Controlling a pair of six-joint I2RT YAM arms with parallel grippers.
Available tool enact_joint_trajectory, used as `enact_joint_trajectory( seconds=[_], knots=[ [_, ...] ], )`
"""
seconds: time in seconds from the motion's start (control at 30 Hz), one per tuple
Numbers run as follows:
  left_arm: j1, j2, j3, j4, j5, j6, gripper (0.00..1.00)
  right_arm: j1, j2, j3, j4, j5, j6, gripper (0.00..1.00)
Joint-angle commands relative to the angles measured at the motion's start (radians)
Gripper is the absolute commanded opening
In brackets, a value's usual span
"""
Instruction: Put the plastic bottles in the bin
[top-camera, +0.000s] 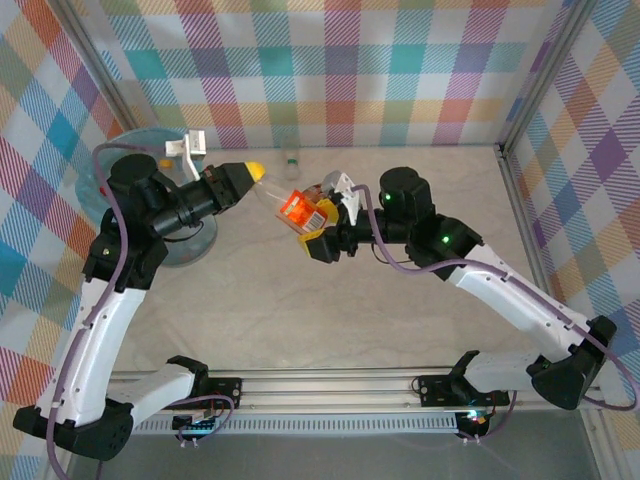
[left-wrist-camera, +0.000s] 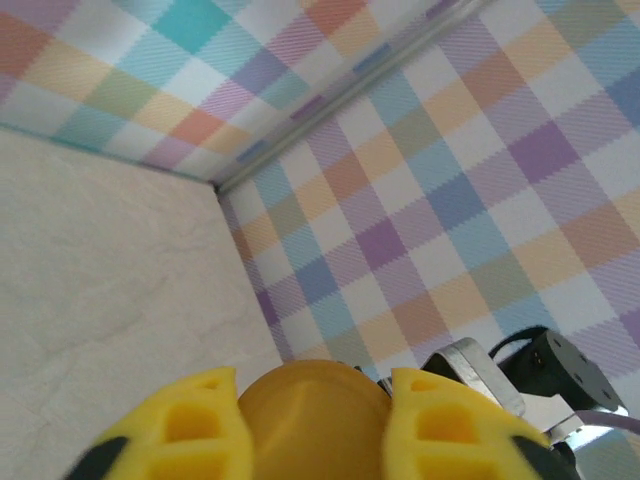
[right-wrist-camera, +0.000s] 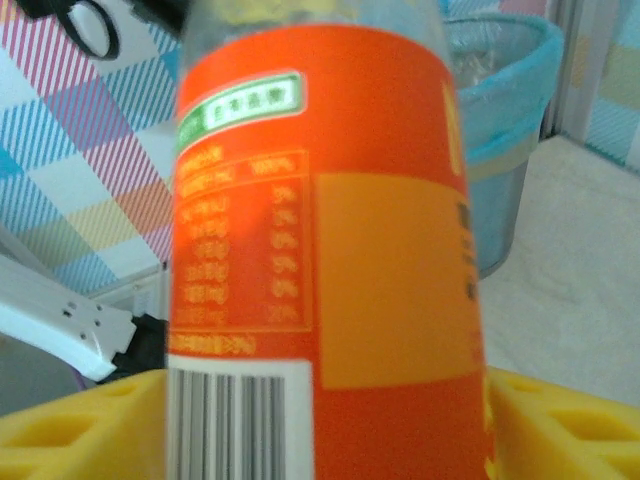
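Left pincer (top-camera: 252, 172) is clamped on the cap of the orange bottle (top-camera: 295, 207), mid-frame. Right pincer (top-camera: 316, 218) flanks the label (gripping or loose, can't tell). I'd have right let go fully before swinging to the bin (top-camera: 150, 138), upper left.

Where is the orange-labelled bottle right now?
In the top view, the orange-labelled bottle is held over mid-table: the left gripper is shut on its cap end, its base sits in the right gripper. The bin stands further left.
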Motion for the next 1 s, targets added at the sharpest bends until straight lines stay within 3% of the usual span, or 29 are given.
enact_joint_trajectory(
  seconds=[0.0, 0.17, 0.3, 0.37, 0.6, 0.8, 0.97],
  knots=[
    [-0.010, -0.051, 0.041, -0.027, -0.177, 0.044, 0.00, -0.001, 0.031, 0.073, 0.027, 0.042, 0.038, 0.89],
    [-0.007, -0.015, 0.204, -0.208, -0.471, 0.211, 0.00, -0.001, 0.129, 0.207, -0.008, 0.100, 0.077, 0.99],
    [0.022, 0.077, 0.376, -0.303, -0.691, 0.409, 0.00, -0.001, 0.242, 0.352, -0.067, 0.105, 0.107, 0.98],
    [0.063, 0.134, 0.454, -0.330, -0.746, 0.477, 0.00, -0.001, 0.289, 0.405, -0.078, 0.088, 0.127, 0.97],
    [0.301, 0.296, 0.633, -0.362, -0.734, 0.557, 0.00, 0.000, 0.415, 0.537, -0.122, 0.012, 0.183, 0.93],
    [0.505, 0.394, 0.657, -0.336, -0.720, 0.559, 0.00, 0.017, 0.473, 0.588, -0.123, -0.011, 0.219, 0.90],
    [0.598, 0.462, 0.655, -0.327, -0.760, 0.595, 0.00, 0.070, 0.595, 0.733, -0.167, -0.048, 0.245, 0.88]
  ],
)
